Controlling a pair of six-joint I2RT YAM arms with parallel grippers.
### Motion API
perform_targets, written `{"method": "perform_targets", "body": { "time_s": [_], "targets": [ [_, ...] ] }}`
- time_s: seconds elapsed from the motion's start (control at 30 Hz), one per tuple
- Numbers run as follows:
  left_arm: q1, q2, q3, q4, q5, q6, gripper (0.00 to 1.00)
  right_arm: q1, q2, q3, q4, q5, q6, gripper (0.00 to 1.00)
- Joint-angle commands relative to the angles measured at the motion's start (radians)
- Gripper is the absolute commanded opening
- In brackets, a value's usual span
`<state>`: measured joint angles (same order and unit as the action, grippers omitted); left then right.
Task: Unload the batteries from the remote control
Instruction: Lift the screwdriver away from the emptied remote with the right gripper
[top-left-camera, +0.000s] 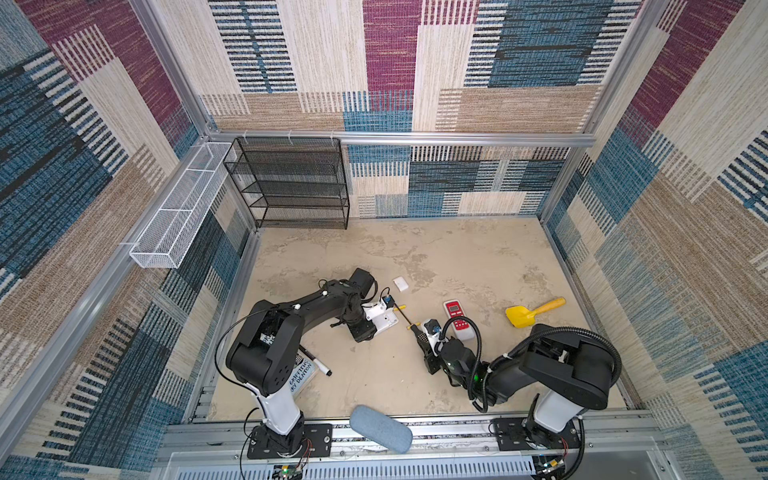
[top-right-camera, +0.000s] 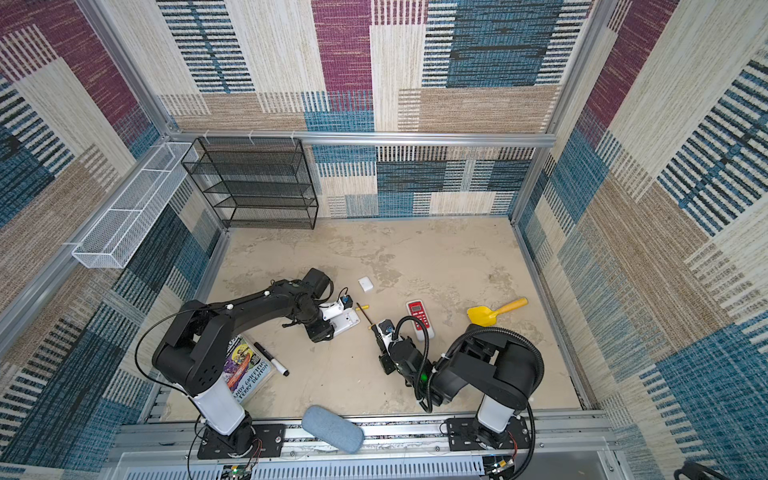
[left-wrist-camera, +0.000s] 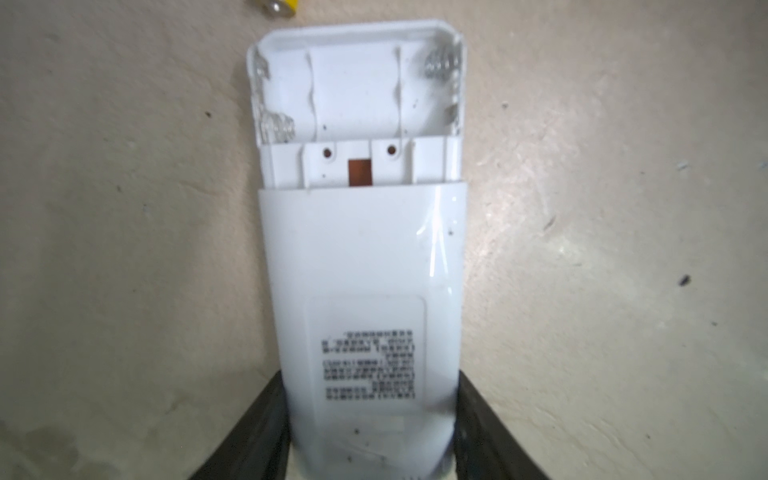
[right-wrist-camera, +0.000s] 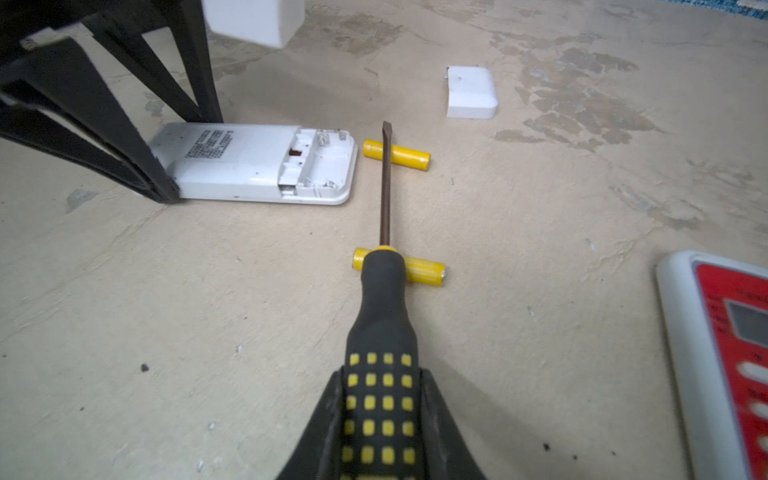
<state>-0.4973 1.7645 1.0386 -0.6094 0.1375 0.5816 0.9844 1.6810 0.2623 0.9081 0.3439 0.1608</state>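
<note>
Lying at the front left of the bench (top-left-camera: 457, 257) in both top views, a book (top-right-camera: 245, 372) has a black marker (top-right-camera: 271, 359) beside it, partly under the left arm. Next over, the left tool (left-wrist-camera: 370, 436) is clamped on the label end of the white remote (left-wrist-camera: 361, 249), one black finger against each long side, and the remote lies back-up on the bench. Its battery bay (left-wrist-camera: 353, 91) stands uncovered at the free end, springs showing in the corners. Just off that open end a yellow battery (right-wrist-camera: 397, 154) lies on the bench, close to the remote but apart from it, and farther back a small white cover (right-wrist-camera: 471, 93) rests by itself. To the right, a second yellow battery (right-wrist-camera: 422, 270) lies on the bench nearer the right arm. The right tool (right-wrist-camera: 380, 415) is closed around the black-and-yellow handle of a screwdriver (right-wrist-camera: 380, 324), whose flat tip reaches just past the remote's open end. In the right wrist view its shaft crosses the battery by the remote and its collar overlaps the second one; whether either is touched I cannot tell. Right of that tool a red remote (top-left-camera: 457, 320) lies face-up, and beyond it a yellow scoop (top-left-camera: 534, 313) sits well apart from the rest
</note>
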Motion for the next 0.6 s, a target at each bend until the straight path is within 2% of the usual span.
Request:
{"method": "perform_targets", "body": {
  "time_s": [0.0,0.27,0.57],
  "targets": [
    [0.004,0.018,-0.015,-0.1,0.008,-0.004,0.56,-0.003,0.005,0.0,0.021,-0.006,0.011,0.0],
    [0.006,0.006,-0.015,-0.089,-0.024,-0.018,0.59,-0.004,-0.006,0.003,0.018,-0.008,0.003,0.0],
    [0.018,-0.001,-0.006,-0.076,-0.11,-0.06,0.61,-0.009,-0.075,0.017,-0.031,0.001,0.008,0.0]
  ]
}}
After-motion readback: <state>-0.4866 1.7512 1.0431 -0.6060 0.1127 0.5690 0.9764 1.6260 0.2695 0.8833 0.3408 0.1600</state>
